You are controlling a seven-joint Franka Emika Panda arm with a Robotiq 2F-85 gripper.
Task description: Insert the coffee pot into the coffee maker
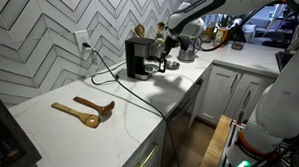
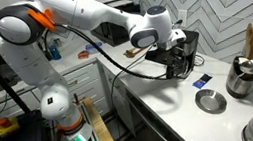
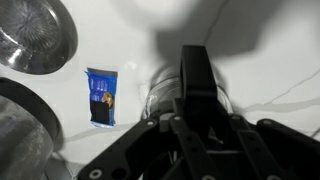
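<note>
The black coffee maker (image 1: 139, 56) stands on the white counter by the tiled wall; it also shows in an exterior view (image 2: 191, 43). The clear-glass coffee pot (image 3: 158, 98) is just in front of the machine (image 1: 159, 65), seen in an exterior view (image 2: 175, 70). My gripper (image 3: 195, 95) is over it and looks shut on the pot's dark handle part. The fingers hide most of the pot. My gripper shows in both exterior views (image 1: 169, 61) (image 2: 175, 59) right at the machine's front.
A blue packet (image 3: 101, 97) lies beside the pot. A metal bowl (image 2: 210, 100) and a metal pot with wooden utensils (image 2: 246, 73) stand nearby. Wooden spoons (image 1: 85, 111) lie on the counter. The power cord (image 1: 104, 67) runs to a wall outlet (image 1: 83, 41).
</note>
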